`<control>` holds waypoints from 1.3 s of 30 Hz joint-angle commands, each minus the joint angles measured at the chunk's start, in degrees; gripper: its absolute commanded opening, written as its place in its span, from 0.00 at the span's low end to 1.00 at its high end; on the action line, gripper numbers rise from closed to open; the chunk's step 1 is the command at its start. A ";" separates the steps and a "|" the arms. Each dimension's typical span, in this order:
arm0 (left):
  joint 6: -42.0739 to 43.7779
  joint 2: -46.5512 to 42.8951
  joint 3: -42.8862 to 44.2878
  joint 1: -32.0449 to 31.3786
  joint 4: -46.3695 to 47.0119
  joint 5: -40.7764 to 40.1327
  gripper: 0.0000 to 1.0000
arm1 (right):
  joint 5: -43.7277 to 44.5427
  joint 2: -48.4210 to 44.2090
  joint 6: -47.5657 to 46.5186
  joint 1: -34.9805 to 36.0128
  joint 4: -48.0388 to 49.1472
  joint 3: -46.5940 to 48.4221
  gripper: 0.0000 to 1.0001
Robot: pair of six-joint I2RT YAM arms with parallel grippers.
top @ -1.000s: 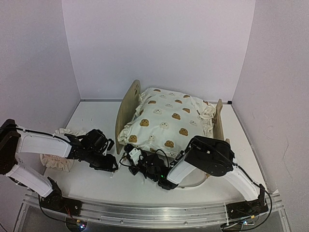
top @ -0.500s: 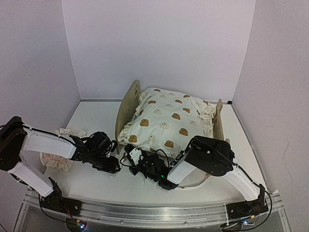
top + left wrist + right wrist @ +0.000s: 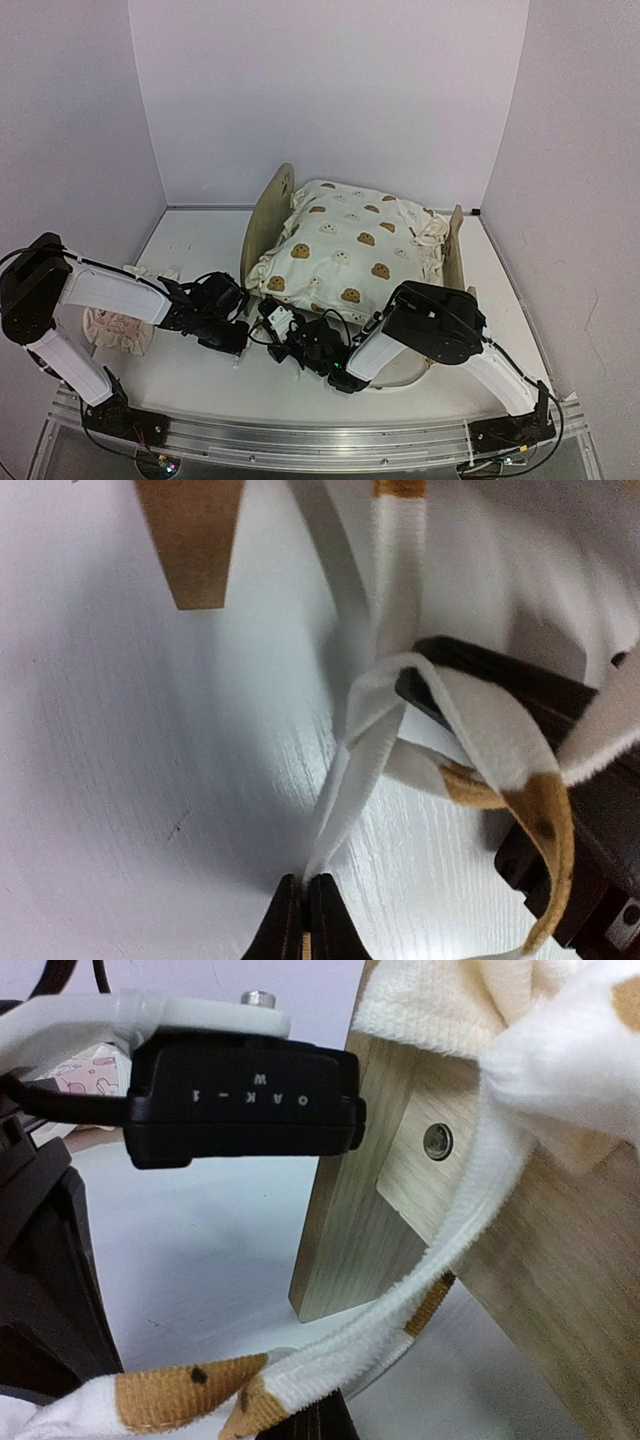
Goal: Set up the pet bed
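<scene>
The small light plywood pet bed (image 3: 262, 225), with its rounded headboard at 9 o'clock and low footboard at 3 o'clock, stands in the middle of the white table (image 3: 200, 250), a little toward 12 o'clock. A cream bear-print quilt (image 3: 350, 245) is heaped over it and hides whatever mattress lies beneath. The small pinkish ruffled pillow (image 3: 115, 328) lies well apart on the table, at 8 o'clock from the bed.

Both arms meet low at the bed's 7 o'clock corner, just beside the headboard's wooden leg (image 3: 340, 1190). The left gripper (image 3: 305, 925) has its jaws pressed together on the end of a white fabric tie (image 3: 350, 780) that runs up from its tips into a loop around the other arm's dark finger. The right gripper (image 3: 268, 332) is closed too, and a second tie with tan patches (image 3: 440, 1260) runs down past the leg to its tips, so it seems to be pinching that strip, though the tips are barely in view.

The step in hand looks like knotting the quilt's corner ties by the bed leg. Next the left arm probably has to draw its strip toward 7 o'clock, away from the loop, while the right holds firm, so the knot tightens without the light frame being dragged along
</scene>
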 commanded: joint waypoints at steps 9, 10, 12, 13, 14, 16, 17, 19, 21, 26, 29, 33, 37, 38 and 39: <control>-3.89 0.13 -0.71 -0.59 -4.81 -5.67 0.00 | 2.67 -5.52 -0.33 0.86 1.78 -3.26 0.00; -4.07 -0.09 -0.57 -0.59 -5.12 -6.03 0.00 | 2.86 -5.79 -0.27 0.90 1.78 -3.61 0.00; -4.58 -0.36 -0.18 -0.59 -5.83 -7.16 0.00 | 3.38 -6.20 -0.20 0.96 1.74 -4.28 0.00; -4.78 -0.44 -0.04 -0.59 -6.27 -7.82 0.00 | 3.76 -6.47 -0.19 1.00 1.78 -4.57 0.00; -5.14 -0.45 0.25 -0.56 -6.69 -8.39 0.00 | 4.09 -6.68 -0.13 1.00 1.78 -4.98 0.00; -5.44 -0.70 0.56 -0.51 -7.33 -9.19 0.00 | 4.86 -7.17 -0.11 1.07 1.73 -5.70 0.00; -5.41 -0.87 0.73 -0.51 -7.57 -9.47 0.00 | 5.28 -7.47 -0.11 1.08 1.76 -6.23 0.00; -5.46 -1.35 0.83 -0.51 -8.13 -10.14 0.00 | 6.03 -7.98 0.01 1.09 1.77 -7.17 0.00; -5.52 -1.96 0.85 -0.42 -8.67 -10.80 0.00 | 6.78 -8.47 0.12 1.10 1.78 -8.06 0.00; -5.27 -2.69 0.96 0.30 -8.98 -11.62 0.00 | 8.19 -9.38 0.78 1.10 1.78 -9.95 0.00; -5.06 -2.92 0.94 1.22 -9.09 -11.87 0.00 | 8.76 -9.99 1.13 1.21 1.78 -10.83 0.00; -4.93 -3.36 0.83 2.26 -9.12 -11.97 0.00 | 9.54 -10.78 1.30 1.22 1.77 -11.82 0.00; -4.89 -3.74 1.10 2.94 -9.01 -11.99 0.00 | 10.07 -11.43 1.60 1.22 1.77 -12.72 0.00; -4.80 -3.87 1.24 3.09 -9.05 -12.04 0.00 | 10.24 -11.56 1.69 1.25 1.73 -12.92 0.00; -4.74 -3.96 1.34 3.22 -9.18 -12.17 0.00 | 10.39 -11.82 1.80 1.25 1.77 -13.15 0.00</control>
